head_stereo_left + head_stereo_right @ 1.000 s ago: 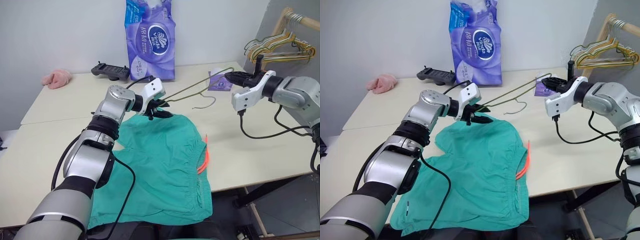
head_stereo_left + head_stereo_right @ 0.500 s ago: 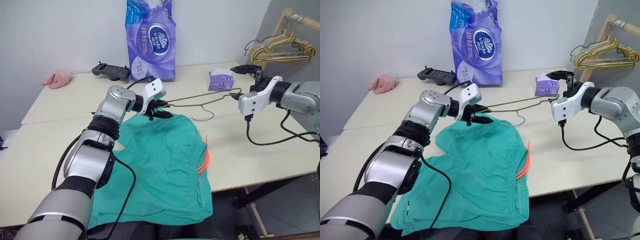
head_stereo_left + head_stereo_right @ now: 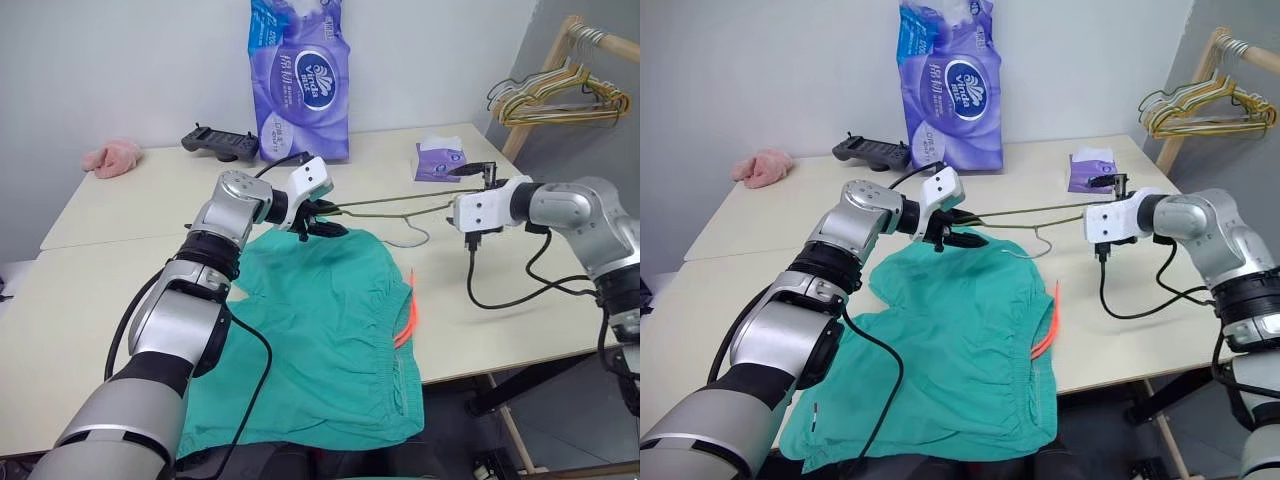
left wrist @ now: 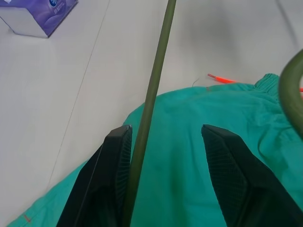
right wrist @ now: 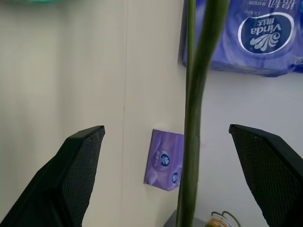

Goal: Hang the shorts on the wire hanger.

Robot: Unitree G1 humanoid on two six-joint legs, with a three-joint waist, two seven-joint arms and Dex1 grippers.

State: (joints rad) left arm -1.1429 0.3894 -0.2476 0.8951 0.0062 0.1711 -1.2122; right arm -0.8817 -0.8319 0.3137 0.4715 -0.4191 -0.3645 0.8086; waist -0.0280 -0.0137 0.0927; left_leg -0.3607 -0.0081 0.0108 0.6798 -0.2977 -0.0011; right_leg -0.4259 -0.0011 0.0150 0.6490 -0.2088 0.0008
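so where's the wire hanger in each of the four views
Left eye view: wire hanger spans between both grippers, above the shorts.
Right eye view: same, centre.
Left wrist view: thin rod running up beside one finger.
Right wrist view: vertical rod, centre.
Shared landmark: purple tissue pack.

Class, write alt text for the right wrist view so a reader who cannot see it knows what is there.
The right gripper is open, its two black fingers spread wide on either side of the wire hanger, whose thin olive wire runs between them without touching either. Beyond lie the pale table, a small purple tissue pack and a large purple tissue bag.
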